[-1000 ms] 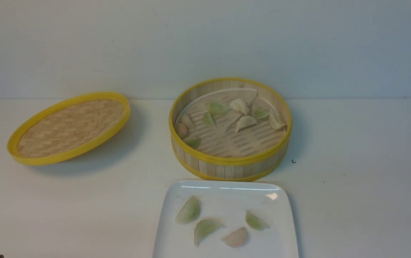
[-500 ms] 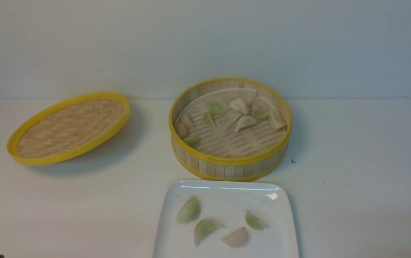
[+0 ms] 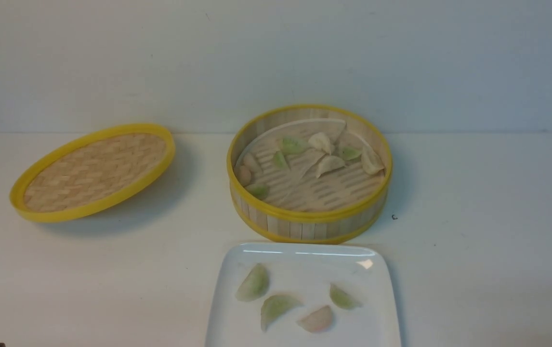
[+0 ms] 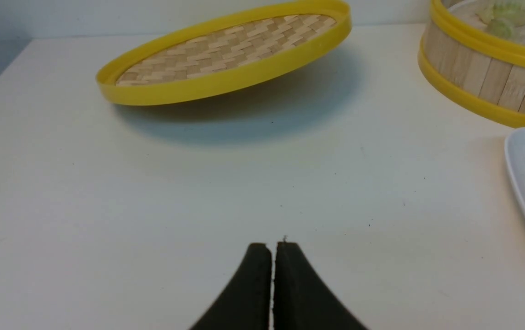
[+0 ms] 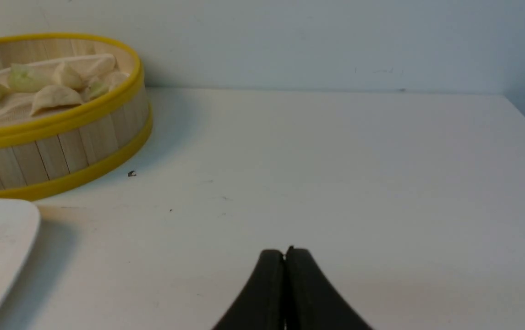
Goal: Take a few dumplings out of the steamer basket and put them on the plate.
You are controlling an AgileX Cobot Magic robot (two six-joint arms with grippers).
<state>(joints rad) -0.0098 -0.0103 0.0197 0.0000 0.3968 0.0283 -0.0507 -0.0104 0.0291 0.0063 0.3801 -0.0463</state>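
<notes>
Dumplings (image 3: 300,301) lie four to the plate (image 3: 377,308): three green and one pinkish, each apart from the others. More sit in the basket (image 3: 305,226) just behind the plate, most toward its far side and left wall. The lid (image 3: 93,171) rests tilted on the surface (image 3: 473,217), well off to the left. Left fingers (image 4: 272,250) are pressed together, holding nothing, low over bare surface short of the lid. Right fingers (image 5: 284,254) are likewise closed and empty, over bare surface to the right of the basket and plate.

By my judgement "a few" is already met, so the step in hand is to rest or finish. If another dumpling is wanted, the right arm is the nearer to the cream ones by the basket's right wall. Open the fingers before dropping past the rim, come straight down, pinch across the pleated ridge lightly, lift clear of the wall, and set it on a bare patch of plate.
</notes>
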